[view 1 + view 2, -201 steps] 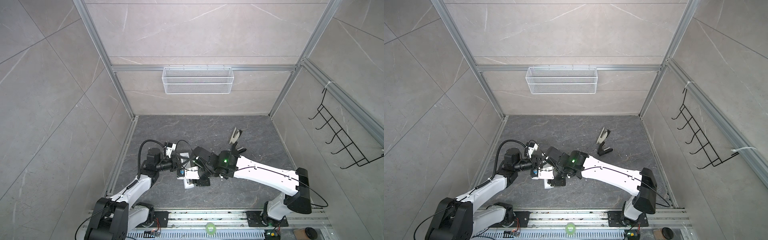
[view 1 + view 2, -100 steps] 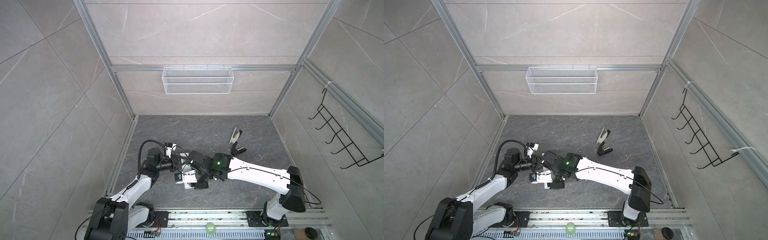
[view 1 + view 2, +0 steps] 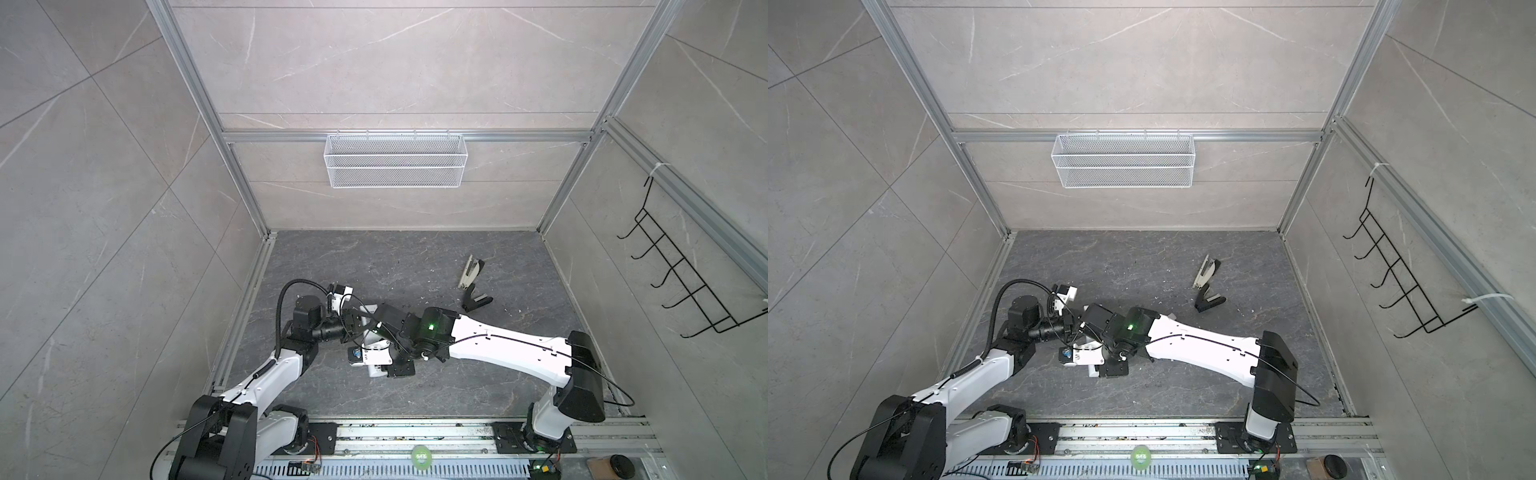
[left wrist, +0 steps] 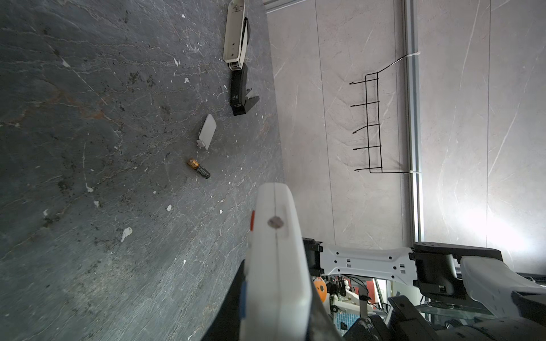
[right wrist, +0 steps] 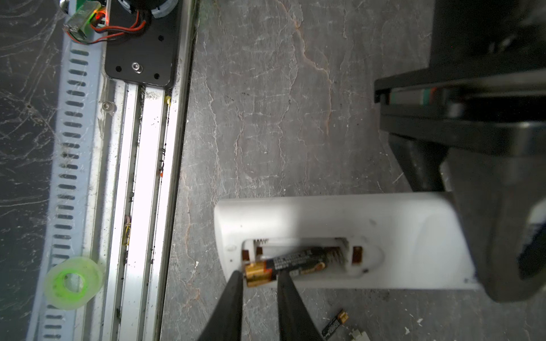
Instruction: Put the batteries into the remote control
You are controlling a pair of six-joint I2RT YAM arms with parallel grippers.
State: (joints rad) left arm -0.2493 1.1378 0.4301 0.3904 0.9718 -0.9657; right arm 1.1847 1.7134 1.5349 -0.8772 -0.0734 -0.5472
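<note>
Right tool [image 5: 259, 275] shows in the right wrist view with its two dark fingers [image 5: 233, 298] closing around the gold end of a battery [image 5: 295, 261]. That battery lies tilted in the open compartment of the remote control [image 5: 339, 224], dark end inside and gold end at the rim. At the remote control's opposite end the left tool [image 5: 472, 230] is clamped on its white body, with the compartment side facing this camera. A second battery [image 5: 335, 324] lies on the table [image 5: 266, 118] near the remote control's long edge.

In the left wrist view the remote control [image 4: 277, 265] juts out of the left tool's grip. Beyond its tip, in order, lie the second battery [image 4: 198, 168], a small white battery cover [image 4: 207, 131] and a stapler [image 4: 239, 59] folded open, each apart from the next.

In both top views the two tools meet at the remote control, and the stapler [image 3: 473, 282] [image 3: 1206, 286] lies well apart from it.
</note>
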